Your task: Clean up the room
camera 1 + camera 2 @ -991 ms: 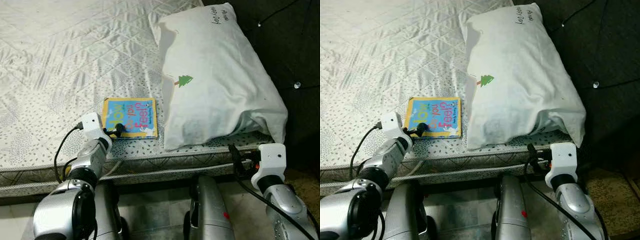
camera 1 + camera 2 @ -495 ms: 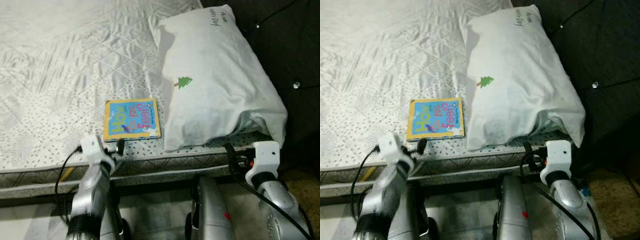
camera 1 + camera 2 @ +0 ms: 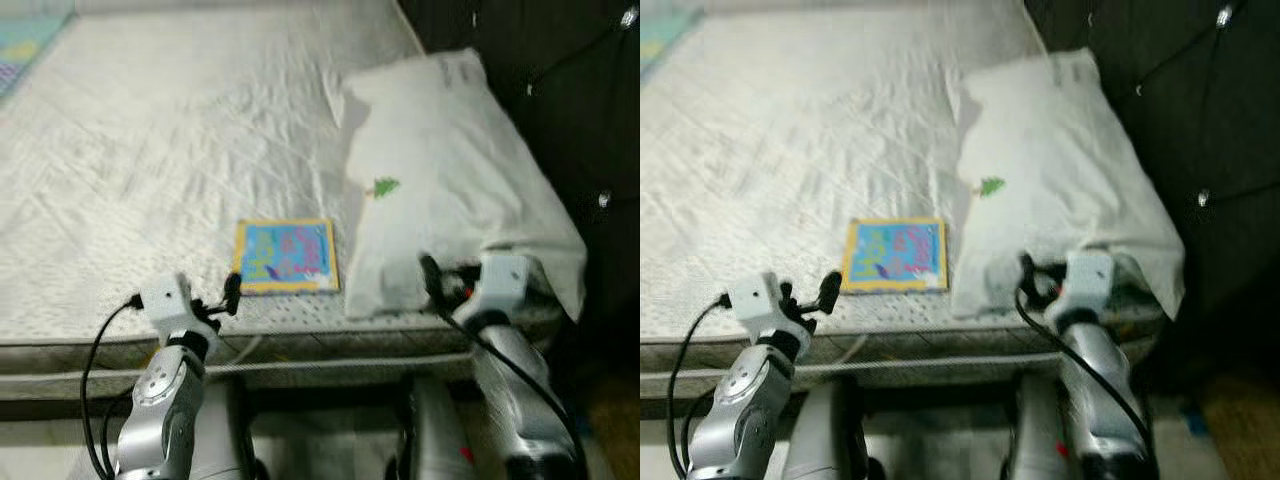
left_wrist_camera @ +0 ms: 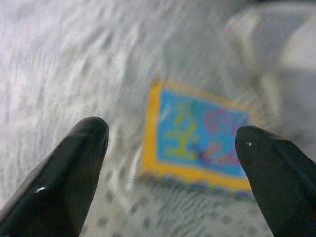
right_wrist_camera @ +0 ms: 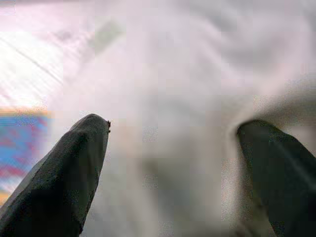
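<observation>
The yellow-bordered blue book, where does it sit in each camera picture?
Left eye view: yellow-bordered blue book, lower centre on the white quilted mattress.
Right eye view: lower centre-left.
Left wrist view: centre-right.
Right wrist view: blurred at the left edge.
Shared landmark: the white pillow beside it.

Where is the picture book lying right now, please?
In the left eye view, the book lies flat on the mattress near its front edge, just left of the pillow, with the open left pincer right before it.
</observation>
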Robot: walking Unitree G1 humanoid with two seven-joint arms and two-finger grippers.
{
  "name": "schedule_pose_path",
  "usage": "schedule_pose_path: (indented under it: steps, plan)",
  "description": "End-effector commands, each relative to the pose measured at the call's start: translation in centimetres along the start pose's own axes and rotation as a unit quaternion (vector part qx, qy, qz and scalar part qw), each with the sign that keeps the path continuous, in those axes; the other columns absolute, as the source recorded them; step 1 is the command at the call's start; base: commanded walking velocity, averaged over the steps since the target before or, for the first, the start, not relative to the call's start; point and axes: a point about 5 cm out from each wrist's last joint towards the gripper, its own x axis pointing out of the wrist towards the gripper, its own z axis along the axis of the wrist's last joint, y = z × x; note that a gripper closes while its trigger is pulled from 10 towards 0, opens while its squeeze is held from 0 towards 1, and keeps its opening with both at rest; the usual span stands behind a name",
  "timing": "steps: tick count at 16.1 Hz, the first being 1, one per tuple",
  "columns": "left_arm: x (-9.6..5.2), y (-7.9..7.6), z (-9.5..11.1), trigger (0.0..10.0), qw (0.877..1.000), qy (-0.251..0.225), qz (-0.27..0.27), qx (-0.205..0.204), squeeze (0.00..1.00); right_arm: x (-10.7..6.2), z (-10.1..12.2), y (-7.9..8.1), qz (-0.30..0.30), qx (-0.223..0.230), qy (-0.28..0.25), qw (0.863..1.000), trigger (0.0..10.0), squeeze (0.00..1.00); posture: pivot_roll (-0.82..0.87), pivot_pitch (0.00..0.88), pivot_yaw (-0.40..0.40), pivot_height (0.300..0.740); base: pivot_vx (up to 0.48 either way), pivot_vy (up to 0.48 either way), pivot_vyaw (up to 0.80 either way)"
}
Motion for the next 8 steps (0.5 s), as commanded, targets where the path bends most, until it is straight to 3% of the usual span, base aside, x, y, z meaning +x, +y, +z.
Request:
schedule_pose_path:
  steps: [1,5,8]
  plan:
    - [-0.2,-0.3,0.7,10.0,1.000,-0.013,-0.010,0.024,0.00,0.3,-0.3,0.5,0.001,0.022,0.003,1.000,10.0,0.00,-0.06,0.000,0.050,0.541,0.000,0.000,0.00]
    - [0.5,-0.1,0.9,10.0,0.999,-0.023,0.016,0.023,0.00,1.5,-0.3,1.4,-0.001,0.067,-0.001,0.998,10.0,0.00,-0.06,0.000,0.049,0.541,0.000,0.000,0.00]
    - [1.5,0.1,1.4,10.0,0.998,-0.040,0.030,0.028,0.00,3.1,1.2,2.3,0.030,0.068,-0.031,0.997,10.0,0.00,-0.05,0.000,0.040,0.541,0.000,0.000,-0.16]
